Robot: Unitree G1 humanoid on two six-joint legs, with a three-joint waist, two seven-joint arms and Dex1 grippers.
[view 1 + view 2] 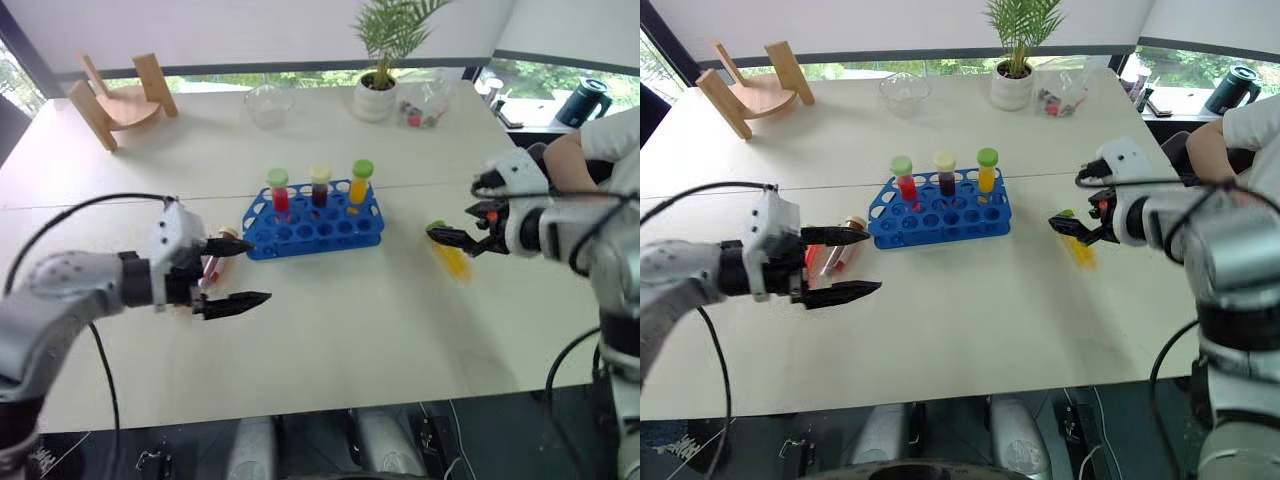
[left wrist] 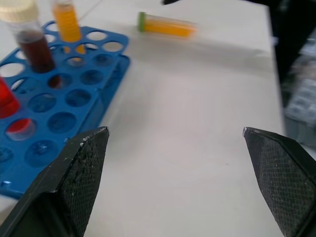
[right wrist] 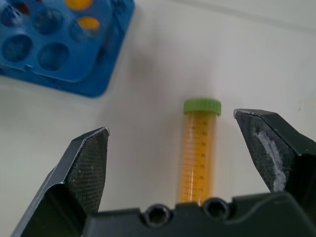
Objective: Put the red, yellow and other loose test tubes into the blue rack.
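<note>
Left gripper fingers spread, pointing right; right gripper fingers spread, pointing left.

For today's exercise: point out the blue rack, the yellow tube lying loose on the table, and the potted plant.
blue rack [image 1: 300, 232]: left eye view, on its holed top plate.
loose yellow tube [image 3: 199, 153]: right wrist view, on its clear body below the green cap.
potted plant [image 1: 1012, 88]: right eye view, on its white pot.

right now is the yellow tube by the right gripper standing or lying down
Lying down: the yellow tube rests flat on the table, outside the blue rack.
</note>
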